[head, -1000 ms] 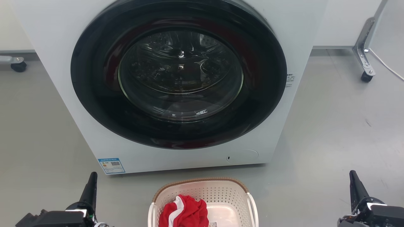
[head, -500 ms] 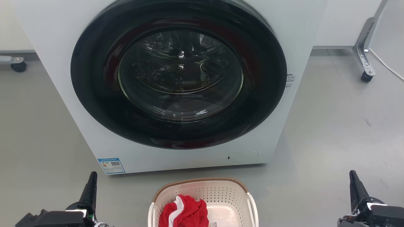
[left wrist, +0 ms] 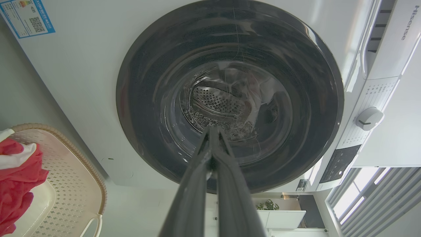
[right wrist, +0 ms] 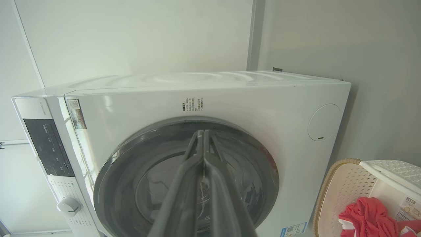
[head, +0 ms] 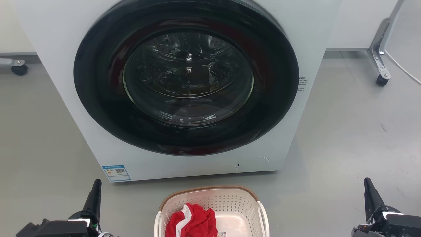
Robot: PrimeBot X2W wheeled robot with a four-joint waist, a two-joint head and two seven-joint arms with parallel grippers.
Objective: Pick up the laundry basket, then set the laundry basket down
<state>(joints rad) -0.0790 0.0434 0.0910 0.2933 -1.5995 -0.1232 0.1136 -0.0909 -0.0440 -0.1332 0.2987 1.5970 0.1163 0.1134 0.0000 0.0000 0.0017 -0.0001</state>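
The laundry basket (head: 230,200) sits on the grey floor (head: 345,138) at the bottom middle of the head view, just in front of a white front-loading washing machine (head: 56,56) whose round dark door (head: 98,108) is closed. The basket's near part is cut off by the lower edge of that view. Its brown woven-look rim (head: 207,188) curves along the far side, nearest the machine, and a white handle (head: 264,217) runs down each side. A red and white garment (head: 194,222) lies crumpled inside, toward the basket's left half. The left end effector (head: 96,186) stands at the lower left, pointing up the view, well apart from the basket's left handle. The right end effector (head: 368,186) stands at the lower right, farther still from the right handle. Neither touches the basket, which lies between them and slightly ahead of their wrists. In the left wrist view the two dark fingers (left wrist: 194,184) are clenched together up to the tip with nothing between them, aimed at the door glass, and the basket shows at the lower left corner beside them. In the right wrist view the fingers (right wrist: 184,184) are likewise pressed together and empty, pointed at the door, with the basket and its red cloth at the lower right corner. A blue label (head: 115,172) is stuck low on the machine's front, near the left end effector's tip
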